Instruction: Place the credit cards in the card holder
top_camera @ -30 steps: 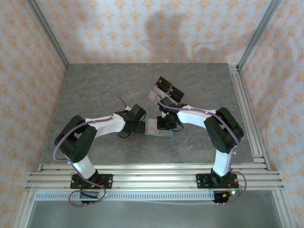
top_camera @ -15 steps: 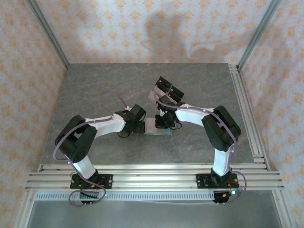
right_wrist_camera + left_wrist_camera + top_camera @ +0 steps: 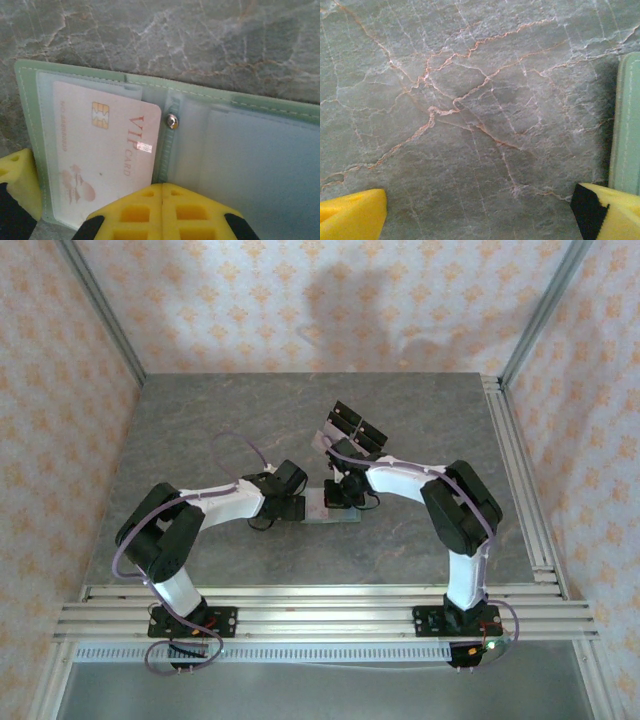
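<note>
Right wrist, credit card (image 3: 100, 150) reading "VIP CARD", in open card holder (image 3: 270, 107)

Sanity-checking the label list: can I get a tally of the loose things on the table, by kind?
wallet: 1
card: 1, tucked in a sleeve of the wallet
clear stand: 1
Total: 3
A pale patch beside the clear stand is too small to tell, so it is not counted.

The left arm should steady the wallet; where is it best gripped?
Probably the wallet by its thin edge facing the left arm, coming in low from that side: it lies open and flat on the table, leaving only the rim, and the open left end effector sits beside it.
</note>
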Controlling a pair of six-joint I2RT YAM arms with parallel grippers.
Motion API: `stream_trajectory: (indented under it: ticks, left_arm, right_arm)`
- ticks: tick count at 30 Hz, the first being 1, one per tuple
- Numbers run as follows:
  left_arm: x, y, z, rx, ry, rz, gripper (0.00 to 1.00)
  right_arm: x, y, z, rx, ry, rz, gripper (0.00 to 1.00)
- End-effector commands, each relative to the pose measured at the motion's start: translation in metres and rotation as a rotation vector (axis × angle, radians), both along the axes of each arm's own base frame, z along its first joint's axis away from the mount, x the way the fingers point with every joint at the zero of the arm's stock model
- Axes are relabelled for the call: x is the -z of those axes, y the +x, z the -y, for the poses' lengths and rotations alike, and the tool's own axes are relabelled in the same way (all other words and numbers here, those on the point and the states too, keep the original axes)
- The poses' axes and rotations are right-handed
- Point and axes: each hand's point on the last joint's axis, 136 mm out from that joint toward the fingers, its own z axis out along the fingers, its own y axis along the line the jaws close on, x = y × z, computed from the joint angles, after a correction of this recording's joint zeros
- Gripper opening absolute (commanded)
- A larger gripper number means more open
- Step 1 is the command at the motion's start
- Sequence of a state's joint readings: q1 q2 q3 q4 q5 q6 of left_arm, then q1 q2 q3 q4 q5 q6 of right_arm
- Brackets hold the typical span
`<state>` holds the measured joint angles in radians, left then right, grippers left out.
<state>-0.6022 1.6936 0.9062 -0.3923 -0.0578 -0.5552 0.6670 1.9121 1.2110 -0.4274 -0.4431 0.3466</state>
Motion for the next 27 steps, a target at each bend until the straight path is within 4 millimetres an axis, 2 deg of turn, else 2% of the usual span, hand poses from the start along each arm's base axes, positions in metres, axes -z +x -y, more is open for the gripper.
stream_trajectory:
  ticks: [1,7,11,14,19,27]
  left_arm:
    - [0.026,-0.012,0.009,0.030,-0.013,-0.070,0.96]
    - [0.023,-0.013,0.007,0.019,-0.007,-0.062,0.96]
    - [0.019,-0.015,0.002,-0.003,0.000,-0.054,0.96]
    - [0.009,-0.014,-0.007,-0.035,0.021,-0.025,0.97]
    - [0.001,-0.013,-0.015,-0.054,0.029,-0.004,0.97]
    - [0.007,-0.012,-0.015,-0.048,0.041,-0.020,0.97]
  right_arm:
    - [-0.005,-0.002,-0.028,-0.051,0.086,0.006,0.00]
    - [-0.008,0.000,-0.013,-0.027,0.056,0.025,0.05]
    - [-0.018,0.004,0.002,0.014,0.056,0.048,0.12]
    - [-0.028,0.007,0.011,0.039,0.061,0.069,0.14]
    - [-0.037,0.010,0.014,0.043,0.069,0.081,0.11]
    - [-0.027,0.014,0.004,0.032,0.076,0.050,0.02]
